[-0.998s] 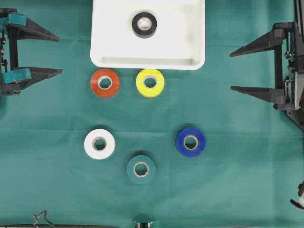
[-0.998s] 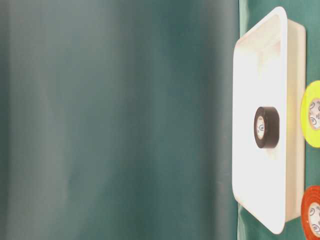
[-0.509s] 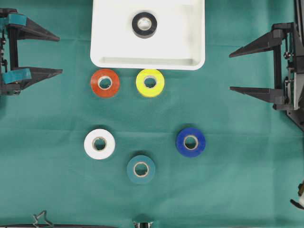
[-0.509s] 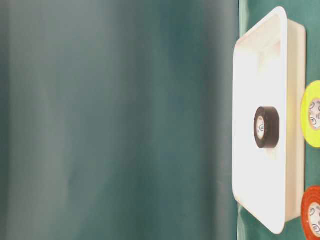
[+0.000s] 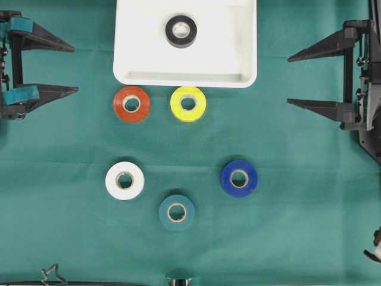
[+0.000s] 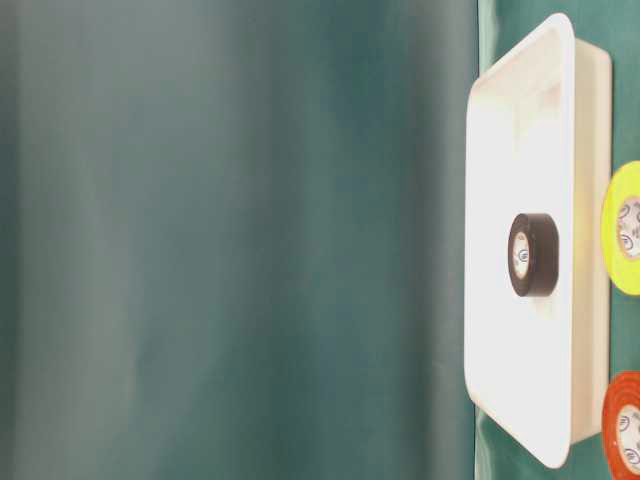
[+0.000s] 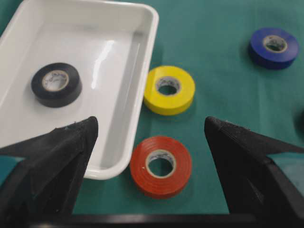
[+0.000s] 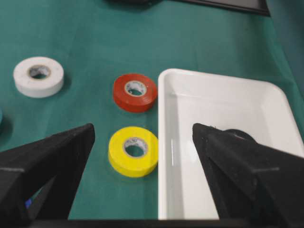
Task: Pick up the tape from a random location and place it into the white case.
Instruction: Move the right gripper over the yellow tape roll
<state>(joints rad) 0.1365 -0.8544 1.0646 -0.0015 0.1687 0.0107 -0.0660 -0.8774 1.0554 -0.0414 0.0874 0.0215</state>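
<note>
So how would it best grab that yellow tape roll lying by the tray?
Probably from straight above. The yellow tape lies flat, hole up, so an open gripper can come down and pinch across its outer wall. I'd set the jaws left and right of it in the overhead view: the white case sits close on one side, the orange tape further off.
</note>
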